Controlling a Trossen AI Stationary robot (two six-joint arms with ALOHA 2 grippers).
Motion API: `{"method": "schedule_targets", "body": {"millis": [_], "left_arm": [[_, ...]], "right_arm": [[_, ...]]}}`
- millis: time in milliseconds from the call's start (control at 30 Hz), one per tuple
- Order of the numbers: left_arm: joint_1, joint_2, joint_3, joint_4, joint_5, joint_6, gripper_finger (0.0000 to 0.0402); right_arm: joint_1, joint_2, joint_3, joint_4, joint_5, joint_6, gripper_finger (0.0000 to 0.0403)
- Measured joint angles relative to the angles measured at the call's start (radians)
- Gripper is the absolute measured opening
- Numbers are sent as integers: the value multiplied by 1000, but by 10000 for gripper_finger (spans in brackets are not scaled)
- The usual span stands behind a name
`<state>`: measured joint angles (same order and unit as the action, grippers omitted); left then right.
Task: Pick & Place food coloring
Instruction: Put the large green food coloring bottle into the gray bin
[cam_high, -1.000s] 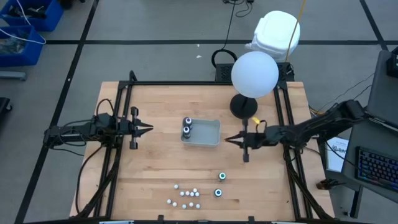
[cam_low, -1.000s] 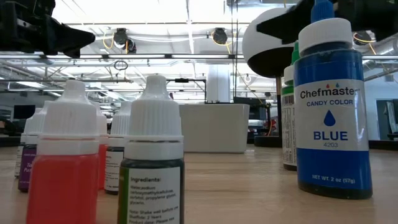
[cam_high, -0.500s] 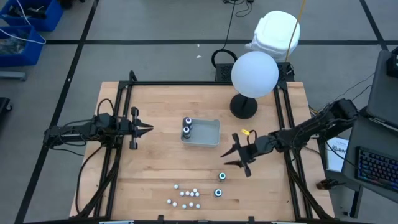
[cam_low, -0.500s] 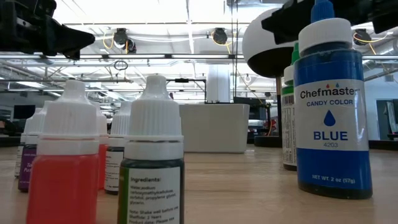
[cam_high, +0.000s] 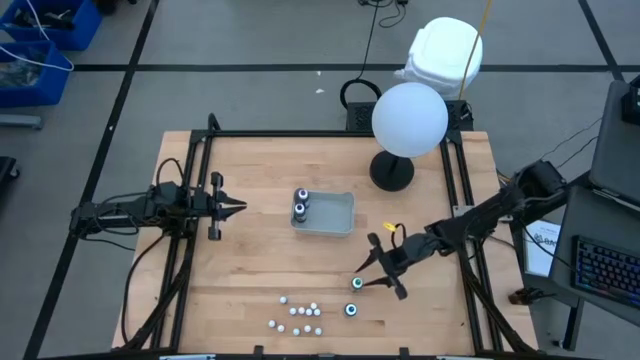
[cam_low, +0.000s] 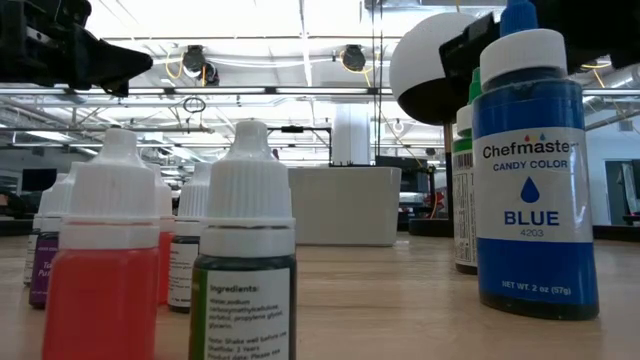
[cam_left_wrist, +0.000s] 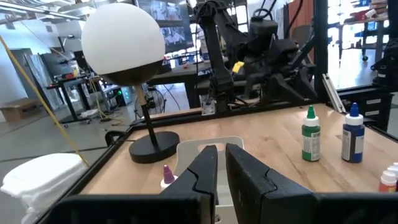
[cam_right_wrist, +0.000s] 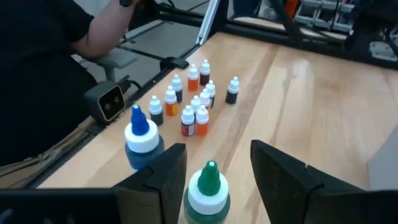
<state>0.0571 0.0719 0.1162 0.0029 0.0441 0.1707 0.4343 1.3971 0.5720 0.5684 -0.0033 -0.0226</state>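
Two larger food coloring bottles stand upright on the table near the front: a green-capped one (cam_high: 357, 284) (cam_right_wrist: 208, 186) and a blue-capped one (cam_high: 351, 310) (cam_right_wrist: 142, 134). Several tiny white-capped bottles (cam_high: 298, 316) (cam_right_wrist: 193, 102) stand to their left. Two more bottles (cam_high: 300, 204) stand in the grey tray (cam_high: 340, 215). My right gripper (cam_high: 367, 272) (cam_right_wrist: 217, 177) is open, its fingers still above and short of the green-capped bottle without touching it. My left gripper (cam_high: 238, 208) (cam_left_wrist: 222, 171) waits shut to the left of the tray.
A white globe lamp (cam_high: 409, 118) on a black base (cam_high: 392, 172) stands at the back right. Black rails (cam_high: 455, 200) run along both table sides. A person in a dark sleeve (cam_right_wrist: 56, 62) is beyond the near edge. Bare wood lies between the tray and the bottles.
My right gripper has moved from beside the tray toward the near edge and slightly left, coming down at the green-capped bottle, and has opened on the way. The bottles have stayed in place.
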Motion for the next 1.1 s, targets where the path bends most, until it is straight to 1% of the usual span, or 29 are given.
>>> {"method": "schedule_targets", "body": {"millis": [167,300,433,733,900,1000,1100], "left_arm": [[0,0,0,0,0,-5,42],[0,0,0,0,1,-14,42],[0,0,0,0,1,-15,42],[0,0,0,1,3,-15,42],[0,0,0,1,3,-15,42],[0,0,0,1,3,-15,42],[0,0,0,0,3,-15,42]], "right_arm": [[-2,64,0,55,-3,15,173],[-2,102,0,66,-51,64,176],[-2,142,0,105,-54,71,173],[-3,194,0,123,-54,92,172],[-5,201,0,129,-54,89,171],[-8,201,0,130,-55,82,165],[-9,201,0,130,-84,58,142]]}}
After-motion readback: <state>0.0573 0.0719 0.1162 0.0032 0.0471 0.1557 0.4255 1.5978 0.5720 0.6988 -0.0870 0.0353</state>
